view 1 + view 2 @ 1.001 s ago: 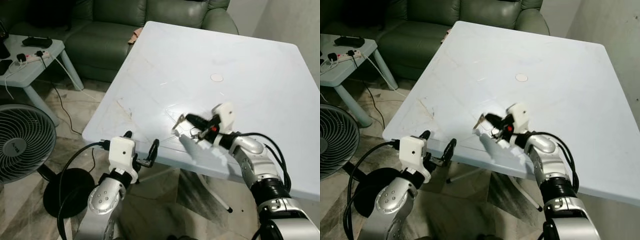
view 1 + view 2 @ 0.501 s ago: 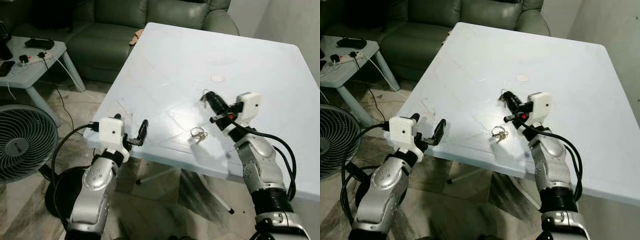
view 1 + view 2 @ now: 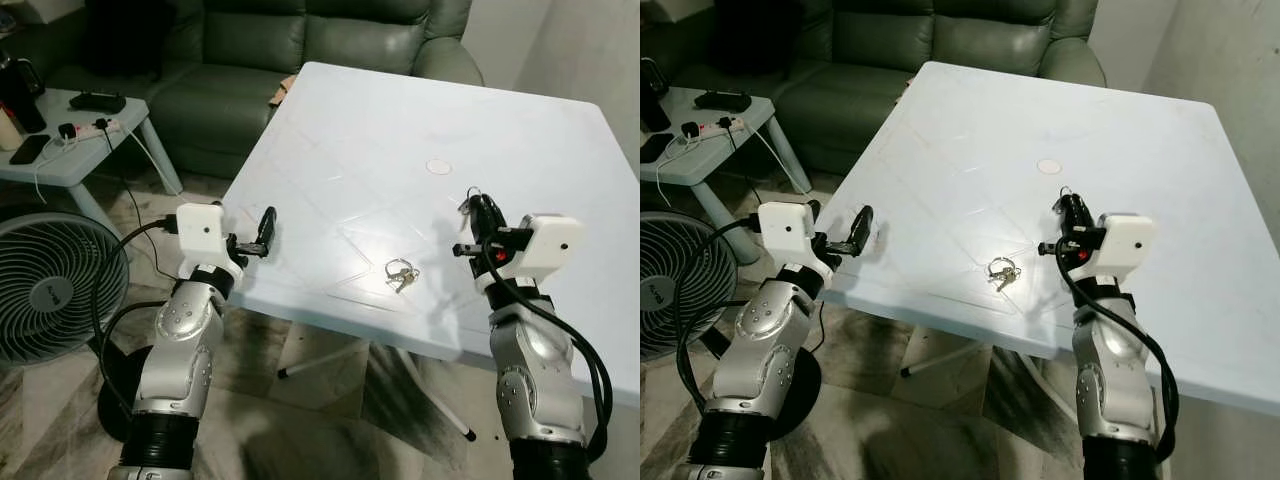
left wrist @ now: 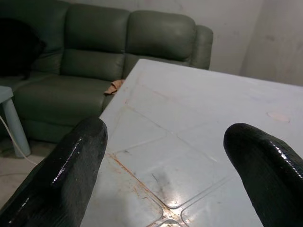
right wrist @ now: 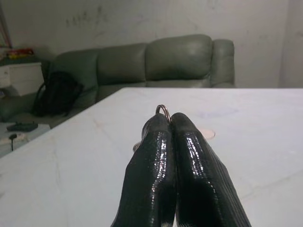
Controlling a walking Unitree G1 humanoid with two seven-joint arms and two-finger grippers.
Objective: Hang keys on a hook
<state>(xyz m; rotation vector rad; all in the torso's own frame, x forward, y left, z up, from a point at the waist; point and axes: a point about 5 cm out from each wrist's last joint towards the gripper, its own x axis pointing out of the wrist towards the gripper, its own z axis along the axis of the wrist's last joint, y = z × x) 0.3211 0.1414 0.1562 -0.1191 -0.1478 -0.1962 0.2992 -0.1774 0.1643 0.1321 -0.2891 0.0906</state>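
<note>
Bare white table [image 3: 380, 130] all around the lone key bunch [image 3: 399, 276] near its front edge.

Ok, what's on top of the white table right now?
On the white table a key ring with keys lies near the front edge. The right gripper, raised above it, pinches a metal ring; a key hanging from it shows beside its fingers.

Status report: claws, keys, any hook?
Right claw shut on key ring, raised over table. Left claw open. Second key bunch on table. No hook visible.

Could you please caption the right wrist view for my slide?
Right claw shut on a key ring above the white table, sofa behind.
</note>
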